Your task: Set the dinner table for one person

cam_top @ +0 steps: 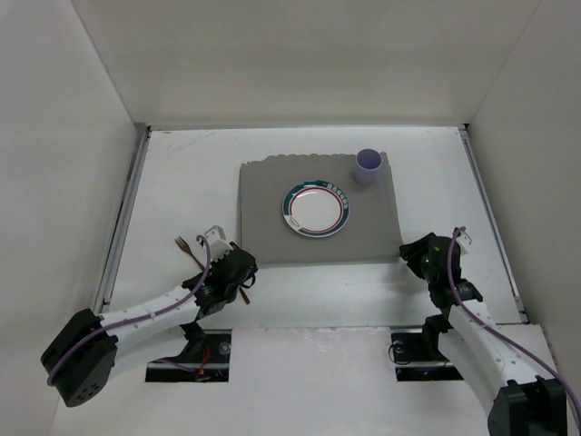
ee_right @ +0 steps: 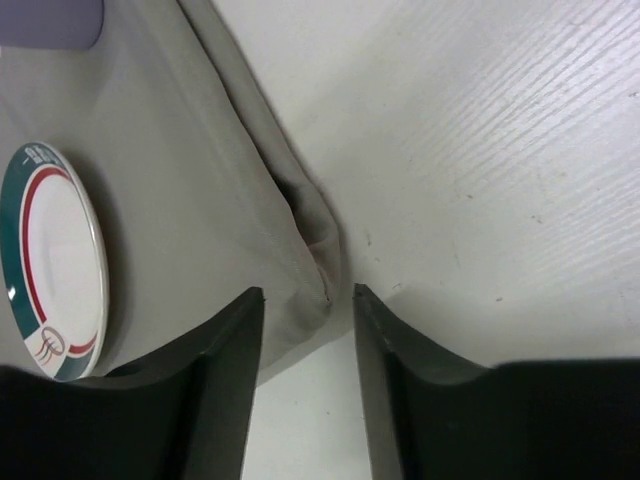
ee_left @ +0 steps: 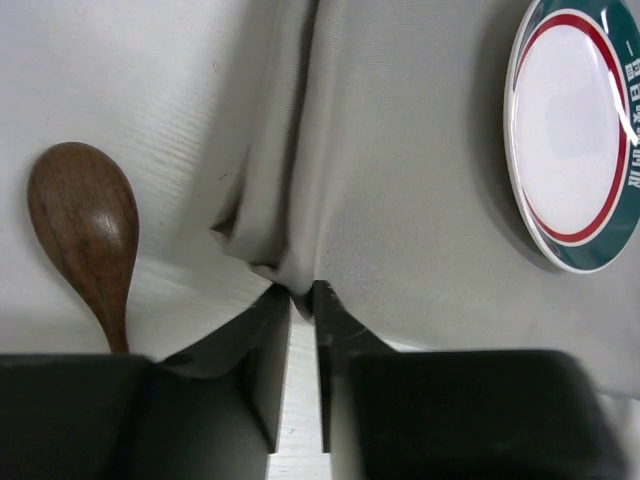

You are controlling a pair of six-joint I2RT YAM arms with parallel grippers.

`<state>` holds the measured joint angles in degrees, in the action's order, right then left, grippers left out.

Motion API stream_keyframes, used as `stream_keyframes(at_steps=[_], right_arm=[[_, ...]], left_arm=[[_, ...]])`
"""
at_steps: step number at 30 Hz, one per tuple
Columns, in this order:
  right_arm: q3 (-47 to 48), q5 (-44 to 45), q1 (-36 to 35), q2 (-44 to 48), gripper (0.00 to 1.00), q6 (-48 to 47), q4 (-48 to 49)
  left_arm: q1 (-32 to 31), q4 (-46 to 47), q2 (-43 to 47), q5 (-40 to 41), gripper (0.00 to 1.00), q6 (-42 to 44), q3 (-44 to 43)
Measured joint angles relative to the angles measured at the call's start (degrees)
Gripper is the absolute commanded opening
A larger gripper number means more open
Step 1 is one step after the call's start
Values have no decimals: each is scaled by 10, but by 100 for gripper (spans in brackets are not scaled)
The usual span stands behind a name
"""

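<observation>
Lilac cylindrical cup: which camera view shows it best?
Top external: the lilac cylindrical cup stands whole and upright on the grey cloth placemat's far right corner. Right wrist catches only a cropped sliver at its top-left edge; left wrist shows none of it.

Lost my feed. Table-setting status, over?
Left gripper barely open, right gripper open, each at a near corner of the grey cloth placemat. Large white tabletop: green-rimmed round plate and lilac cup on placemat. Brown wooden spoon beside left gripper, off the mat.
</observation>
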<state>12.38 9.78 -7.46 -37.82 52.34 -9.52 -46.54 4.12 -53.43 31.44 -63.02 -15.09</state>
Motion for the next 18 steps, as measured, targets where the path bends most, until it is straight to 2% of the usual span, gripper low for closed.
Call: stream_keyframes(at_steps=[4, 11, 13, 18], right_arm=[[11, 12, 0, 17, 58, -15, -19], [40, 44, -49, 12, 58, -33, -24], [51, 55, -81, -9, 53, -38, -24], [78, 108, -170, -39, 21, -63, -11]], left_arm=[[-4, -33, 18, 20, 33, -1, -1], [-22, -78, 47, 76, 36, 28, -47], [-25, -88, 42, 96, 36, 46, -74], [-3, -156, 25, 134, 32, 77, -137]])
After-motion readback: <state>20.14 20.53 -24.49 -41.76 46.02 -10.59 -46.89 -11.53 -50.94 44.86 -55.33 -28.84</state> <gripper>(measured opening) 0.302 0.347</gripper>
